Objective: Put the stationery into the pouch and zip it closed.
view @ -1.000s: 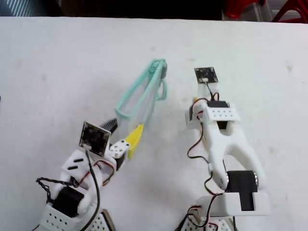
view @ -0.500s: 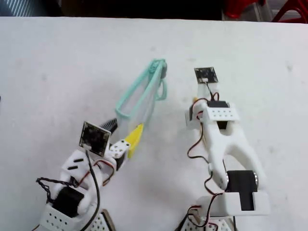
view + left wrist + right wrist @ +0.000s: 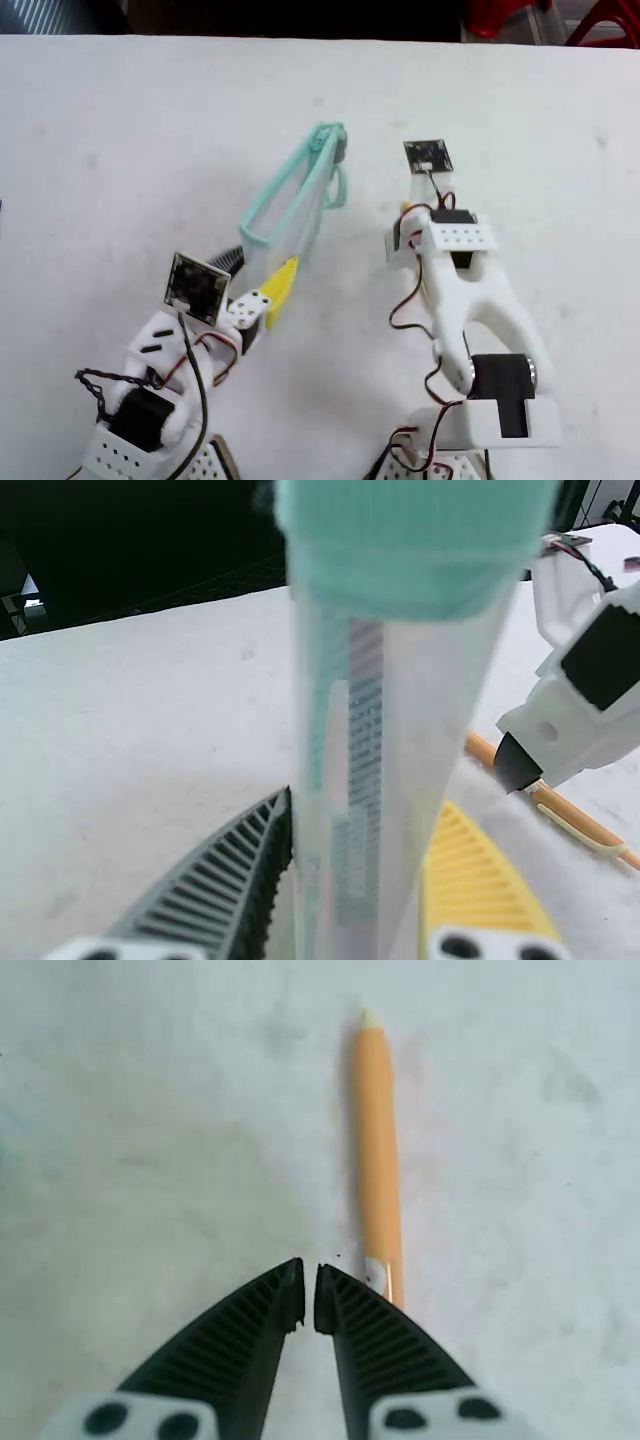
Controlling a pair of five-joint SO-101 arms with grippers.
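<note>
The pouch (image 3: 295,195) is clear plastic with a teal zip edge and lies on the white table, running away from the left arm. My left gripper (image 3: 258,268) is shut on its near end, with the pouch (image 3: 385,730) standing on edge between the black finger (image 3: 235,870) and the yellow finger (image 3: 475,870). An orange pen (image 3: 375,1160) lies flat on the table. My right gripper (image 3: 308,1295) points down at the table just beside the pen, shut with nothing between its fingers. The pen (image 3: 545,798) also lies under the right arm's gripper (image 3: 520,770) in the left wrist view.
The white table (image 3: 120,130) has free room on the far left and far right. The right arm's white body (image 3: 470,300) stands to the right of the pouch. Red chair legs (image 3: 600,20) show beyond the table's far edge.
</note>
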